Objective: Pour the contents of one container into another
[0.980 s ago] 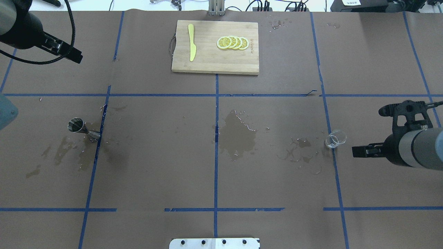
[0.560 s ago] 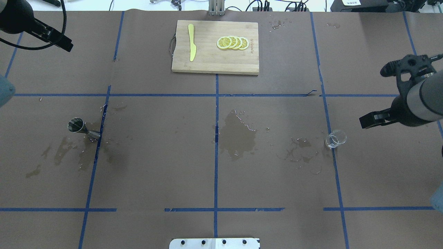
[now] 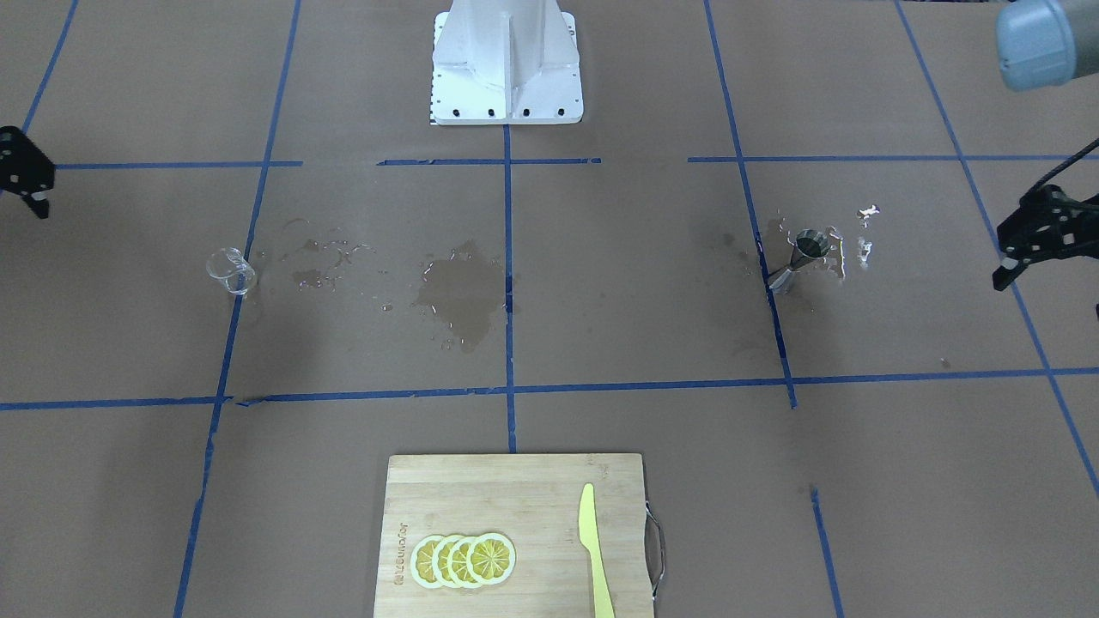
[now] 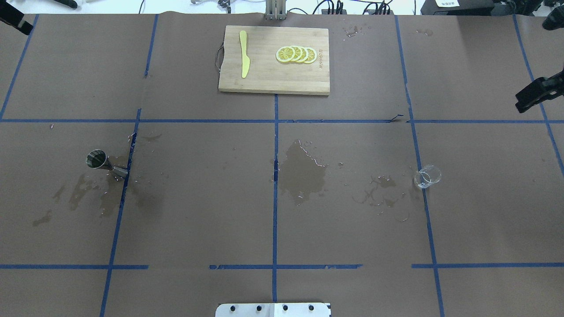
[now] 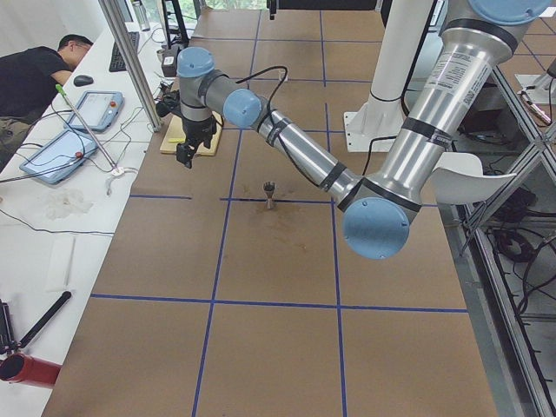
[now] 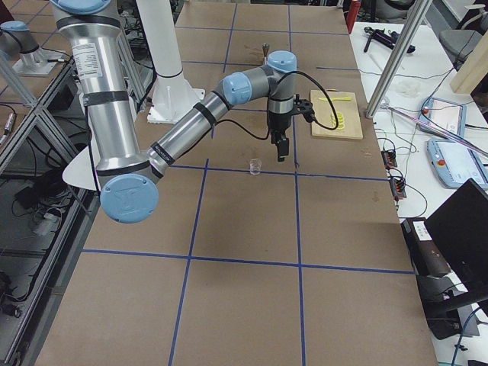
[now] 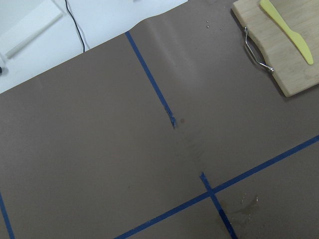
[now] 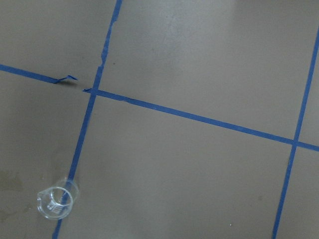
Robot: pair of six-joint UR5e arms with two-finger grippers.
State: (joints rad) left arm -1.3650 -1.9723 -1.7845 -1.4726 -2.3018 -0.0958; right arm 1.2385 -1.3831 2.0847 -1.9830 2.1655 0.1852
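The clear glass cup (image 4: 427, 176) stands upright on the brown paper at the right, on a blue tape line, and also shows low in the right wrist view (image 8: 56, 202). The steel jigger (image 4: 100, 161) stands upright far to the left beside wet stains. My right gripper (image 4: 525, 102) hangs at the right edge, well beyond the cup and apart from it. My left gripper (image 3: 1006, 273) is near the table's far left corner, far from the jigger. Neither holds anything. Both show edge-on and partly cut off, so I cannot tell how their jaws stand.
A wooden cutting board (image 4: 273, 83) at the far middle carries lemon slices (image 4: 296, 54) and a yellow knife (image 4: 243, 53). A puddle (image 4: 303, 171) darkens the paper at the centre, with smaller splashes near both vessels. The robot's base plate (image 4: 273, 309) sits at the near edge.
Both arms have drawn back up and outward toward the table's far corners. The right gripper has left its place beside the glass cup. Cup and jigger have not moved.
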